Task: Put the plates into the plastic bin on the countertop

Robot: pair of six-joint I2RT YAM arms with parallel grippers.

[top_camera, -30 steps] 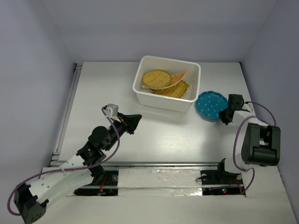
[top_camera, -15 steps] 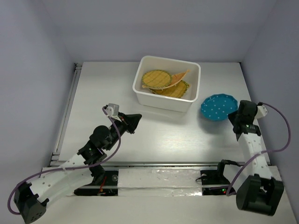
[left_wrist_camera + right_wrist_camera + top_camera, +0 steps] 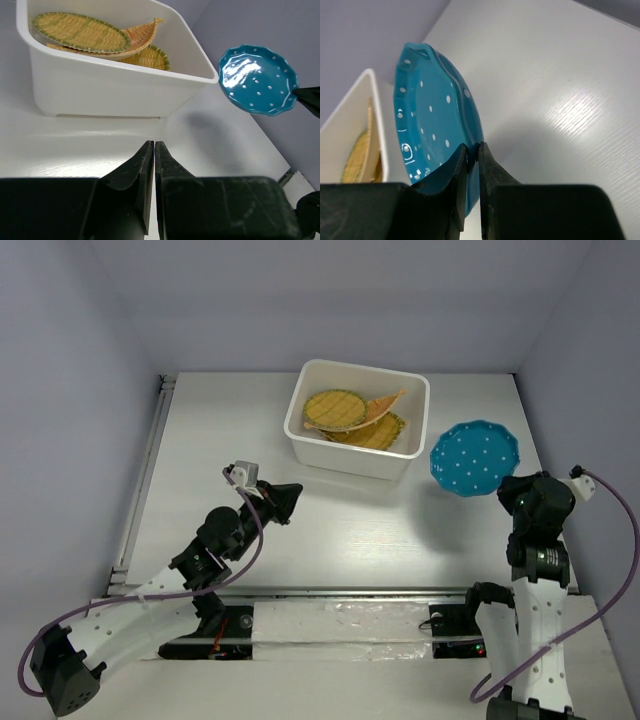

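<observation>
The right pincer (image 3: 512,483) grips the teal plate (image 3: 473,457) by its rim. The plate reaches up and left from the fingertips, its dotted face toward the camera. Just left of the plate stands the bin (image 3: 352,456), with wicker plates (image 3: 335,409) stacked inside. The left pincer (image 3: 288,497) sits well to the left of the right one, high over the desk (image 3: 220,430). Its tip points at the bin's near wall, and nothing is between its fingers.

Three wicker plates (image 3: 335,410) visible – one teal plate (image 3: 475,458) – one bin (image 3: 297,430).
</observation>
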